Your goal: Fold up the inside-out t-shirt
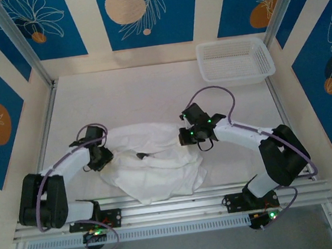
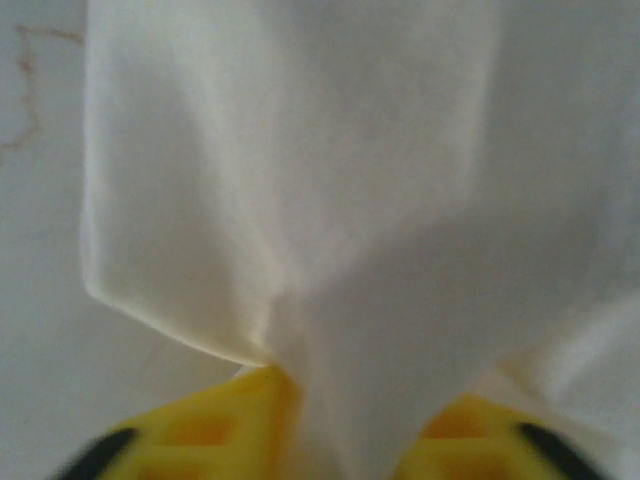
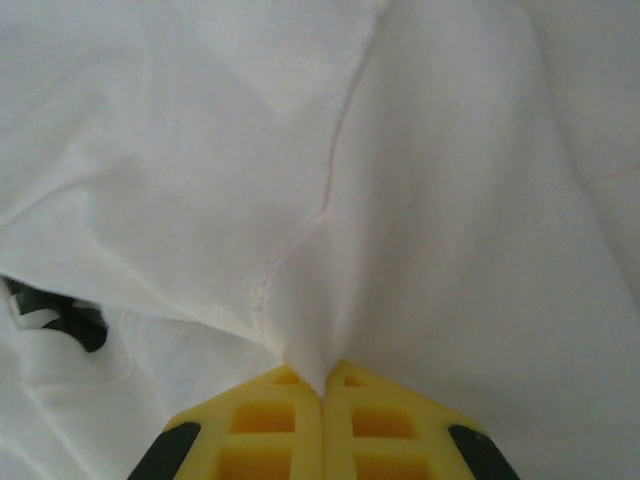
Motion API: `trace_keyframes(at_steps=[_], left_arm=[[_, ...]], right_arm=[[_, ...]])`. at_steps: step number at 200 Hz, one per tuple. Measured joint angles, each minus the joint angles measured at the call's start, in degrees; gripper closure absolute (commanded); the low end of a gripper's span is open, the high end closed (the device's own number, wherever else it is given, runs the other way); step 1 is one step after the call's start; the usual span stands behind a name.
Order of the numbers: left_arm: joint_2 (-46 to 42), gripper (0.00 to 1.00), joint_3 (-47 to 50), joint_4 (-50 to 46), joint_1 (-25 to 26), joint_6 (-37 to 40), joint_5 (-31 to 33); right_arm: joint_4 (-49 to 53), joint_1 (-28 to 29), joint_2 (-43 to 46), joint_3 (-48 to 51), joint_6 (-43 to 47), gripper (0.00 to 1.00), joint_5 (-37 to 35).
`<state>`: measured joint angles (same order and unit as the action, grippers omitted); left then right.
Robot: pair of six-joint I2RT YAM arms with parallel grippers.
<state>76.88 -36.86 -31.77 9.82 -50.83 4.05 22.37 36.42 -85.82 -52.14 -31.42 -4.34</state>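
Note:
The inside-out t-shirt [image 1: 155,167] lies crumpled in a white heap at the table's near middle, with a small dark spot [image 1: 141,157] in its folds. My left gripper [image 1: 101,158] sits at the heap's left edge. In the left wrist view its yellow fingers [image 2: 230,415] have a thick bunch of the t-shirt [image 2: 330,200] between them, and the left gripper [image 2: 345,405] is still closing on cloth. My right gripper [image 1: 191,135] is at the heap's upper right edge. In the right wrist view the right gripper [image 3: 322,385] is shut, pinching a fold of the t-shirt [image 3: 420,200] beside a seam.
A white mesh basket [image 1: 235,60] stands at the back right corner. The white table [image 1: 133,98] is bare behind the shirt. Metal rails run along the near edge [image 1: 174,204]. A dark patch [image 3: 60,315] shows under a cloth fold at the left of the right wrist view.

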Motion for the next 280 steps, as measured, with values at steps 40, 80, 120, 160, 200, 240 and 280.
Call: trace_keyframes(at_steps=[40,80,120,160,200,240,280], left_arm=[[-5.07,1.00,-9.18,-3.91,-0.13,2.80,-1.92],[-16.09,1.00,-36.26,-11.41,-1.53,7.63,-2.23],[-19.32,1.00,-57.96,-14.75,-1.95,10.91,-2.97],[-22.32,1.00,-63.93,-15.89,-2.01,12.00,-4.90],[-19.56,1.00,-70.88,-16.22,-2.05,12.44,-6.78],[-9.29,1.00,-73.85,-14.14,-2.08,12.46,-6.08],[10.23,0.97,-74.16,-10.16,-2.10,12.90,-0.66]], right_arm=[[4.24,-0.59,8.76,-3.78,-0.04,1.00,1.14],[5.33,-11.72,26.10,-11.41,-2.40,1.00,5.01],[5.27,-17.16,36.79,-19.61,-3.45,1.00,10.60],[5.84,-17.16,41.11,-23.85,-3.41,1.00,16.68],[6.19,-17.16,40.61,-31.69,-2.47,1.00,15.28],[7.21,-18.86,28.11,-46.18,-1.05,1.00,8.76],[4.83,-27.58,2.36,-55.65,-3.10,1.00,11.72]])
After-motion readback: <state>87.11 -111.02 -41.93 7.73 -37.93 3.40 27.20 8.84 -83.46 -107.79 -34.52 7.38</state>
